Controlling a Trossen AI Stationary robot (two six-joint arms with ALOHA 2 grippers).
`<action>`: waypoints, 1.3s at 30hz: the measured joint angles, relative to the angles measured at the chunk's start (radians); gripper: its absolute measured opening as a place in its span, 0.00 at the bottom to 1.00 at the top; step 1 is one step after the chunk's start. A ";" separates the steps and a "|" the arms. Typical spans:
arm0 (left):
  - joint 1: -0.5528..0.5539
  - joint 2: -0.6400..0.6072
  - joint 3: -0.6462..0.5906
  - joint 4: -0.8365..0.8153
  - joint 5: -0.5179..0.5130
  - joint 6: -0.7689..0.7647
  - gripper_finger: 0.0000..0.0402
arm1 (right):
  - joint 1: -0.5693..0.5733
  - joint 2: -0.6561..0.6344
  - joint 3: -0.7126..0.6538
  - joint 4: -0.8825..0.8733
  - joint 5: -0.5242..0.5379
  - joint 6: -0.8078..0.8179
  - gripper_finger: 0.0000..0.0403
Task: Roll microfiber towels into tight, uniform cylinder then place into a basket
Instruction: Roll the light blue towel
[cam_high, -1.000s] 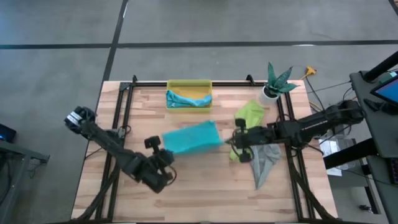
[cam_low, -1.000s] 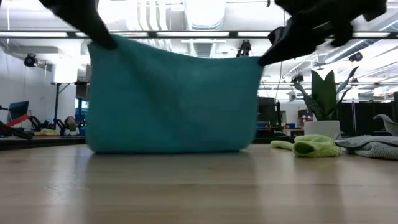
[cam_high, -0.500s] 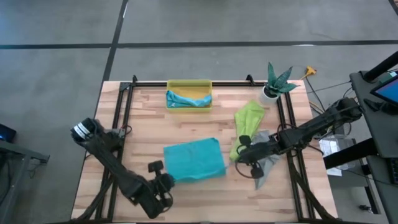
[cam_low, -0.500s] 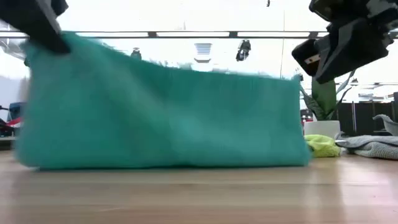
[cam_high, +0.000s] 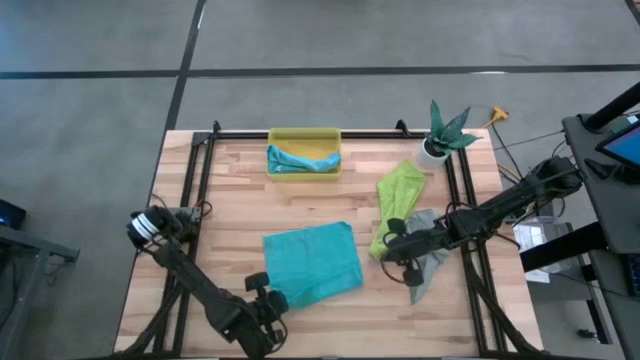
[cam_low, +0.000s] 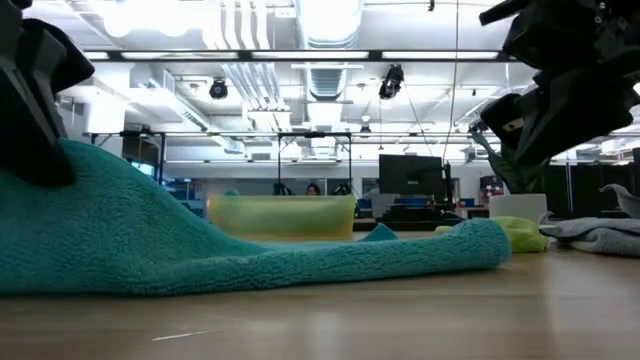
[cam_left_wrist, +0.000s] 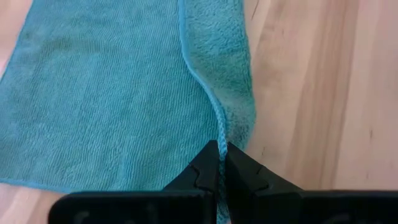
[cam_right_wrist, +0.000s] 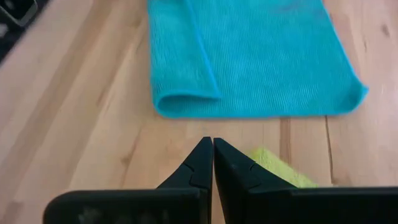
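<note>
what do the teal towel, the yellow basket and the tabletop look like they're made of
Teal towel: soft, matte microfiber-like cloth, judging by its fuzzy pile and ribbed weave in the wrist views. Basket: probably translucent yellow plastic, since light glows through its walls in the low view. Table: pale wood planks with visible grain and seams, smooth finish.

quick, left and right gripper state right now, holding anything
Left gripper: shut on an edge of the teal towel.
Right gripper: shut, holding nothing, above the table near the lime green towel.
</note>
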 joint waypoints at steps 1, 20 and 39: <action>0.000 -0.002 0.000 0.002 -0.005 0.002 0.00 | 0.000 0.000 0.000 0.016 0.000 -0.001 0.02; 0.002 -0.006 -0.027 0.003 -0.016 -0.003 0.00 | 0.000 0.000 -0.070 0.208 0.015 -0.060 0.12; -0.007 -0.003 -0.027 0.145 -0.074 0.155 0.00 | 0.001 0.000 -0.248 0.533 -0.064 0.352 0.50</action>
